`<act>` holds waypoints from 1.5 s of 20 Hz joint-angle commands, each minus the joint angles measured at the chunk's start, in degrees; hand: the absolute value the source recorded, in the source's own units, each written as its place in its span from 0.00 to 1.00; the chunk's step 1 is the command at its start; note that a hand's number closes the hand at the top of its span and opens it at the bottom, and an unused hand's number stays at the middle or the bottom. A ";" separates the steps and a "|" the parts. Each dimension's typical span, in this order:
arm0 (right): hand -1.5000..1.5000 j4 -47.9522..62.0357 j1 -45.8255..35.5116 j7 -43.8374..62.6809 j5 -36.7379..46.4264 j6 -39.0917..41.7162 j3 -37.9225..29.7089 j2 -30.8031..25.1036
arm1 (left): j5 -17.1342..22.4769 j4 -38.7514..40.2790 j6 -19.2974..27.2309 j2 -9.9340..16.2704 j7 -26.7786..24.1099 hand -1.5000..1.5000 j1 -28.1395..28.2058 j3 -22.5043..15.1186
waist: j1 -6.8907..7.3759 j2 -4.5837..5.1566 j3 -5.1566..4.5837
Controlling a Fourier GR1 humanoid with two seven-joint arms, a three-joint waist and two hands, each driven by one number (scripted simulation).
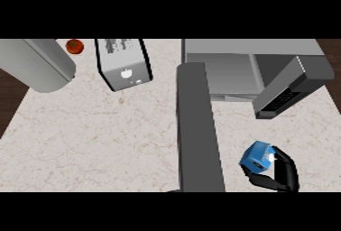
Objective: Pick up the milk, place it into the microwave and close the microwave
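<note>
Sitting low at the right of the head view, the blue milk carton (257,157) is tilted and gripped by the right hand (278,173), whose black fingers curl round its lower and right sides. Part of the carton's far face and its base are hidden by those fingers, and I cannot tell whether it touches the marble counter (93,135) or is lifted just above it. The hand's wrist and forearm are cut off at the lower edge of the scene.

Just left of the carton, a long grey slab (196,131) runs from the lower edge up well past the middle of the view; it looks like the open microwave door seen edge-on, though its hinge is not plain. Above the carton stands the grey microwave (246,67), its cavity open toward the viewer, with a dark control panel (283,97) angled at its right side. The buttons on that panel are too small to read.

Well apart, toward the upper left, a white and black appliance (123,63) leans on the counter; its printed marks cannot be made out. Beside it a small red tomato (75,46) lies near the counter's back edge, partly cut off. A large grey cylinder (36,63), standing on the counter, crosses the upper left corner, and no left hand shows.
</note>
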 commanded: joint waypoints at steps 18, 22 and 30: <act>1.00 17.50 -26.22 -0.60 4.89 0.73 1.10 -3.74 | 1.69 -2.89 -2.67 -2.70 2.65 0.00 0.87 -1.01 | 1.25 0.56 0.52; 1.00 18.95 -31.77 4.07 5.26 -3.17 1.16 -1.10 | 7.58 1.69 -3.99 1.97 2.17 0.00 -0.69 4.88 | 1.25 0.48 0.48; 1.00 23.51 -40.84 10.87 5.37 -3.20 -0.55 -7.33 | 3.38 3.11 -1.60 2.16 3.86 0.00 -7.21 1.37 | 2.78 1.54 0.58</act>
